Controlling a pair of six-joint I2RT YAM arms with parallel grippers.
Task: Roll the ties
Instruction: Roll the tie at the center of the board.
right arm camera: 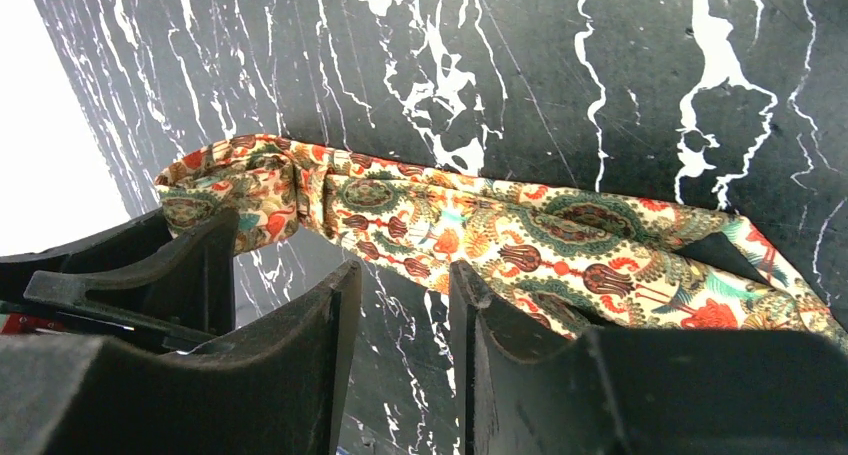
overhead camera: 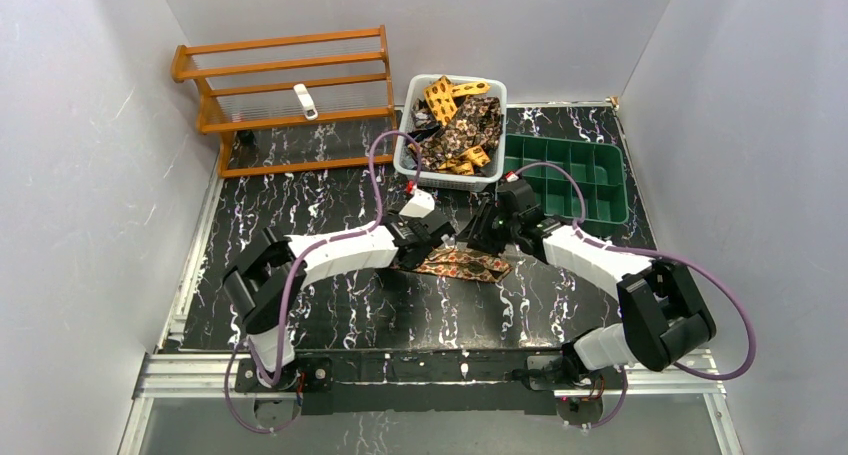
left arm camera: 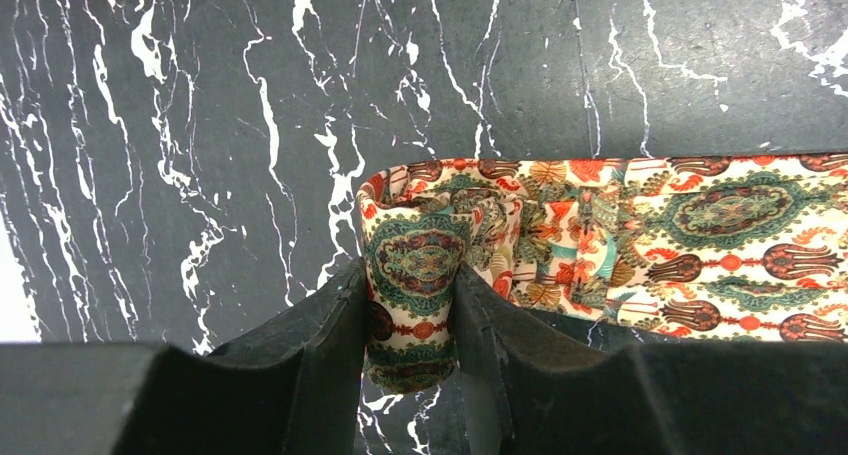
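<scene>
A black table (overhead camera: 350, 305) veined with white, seen from above, with two white robot arms reaching in from its near edge. A patterned tie (overhead camera: 470, 266) in cream, red-orange and green lies flat near the middle of the table, running left to right between the two arms. The left gripper (left arm camera: 410, 285) is clamped on the tie's left end, where the fabric is folded over on itself into a small loop pinched between the black fingers. The right gripper (right arm camera: 405, 275) sits just beside the tie with its fingers apart; the tie's edge and bare table show between them. Along the far edge stand a white basket (overhead camera: 445, 183) heaped with more ties (overhead camera: 462, 125), a green compartment tray (overhead camera: 590, 180) touching its right side, and a wooden rack (overhead camera: 285, 80) towards the far left corner.
</scene>
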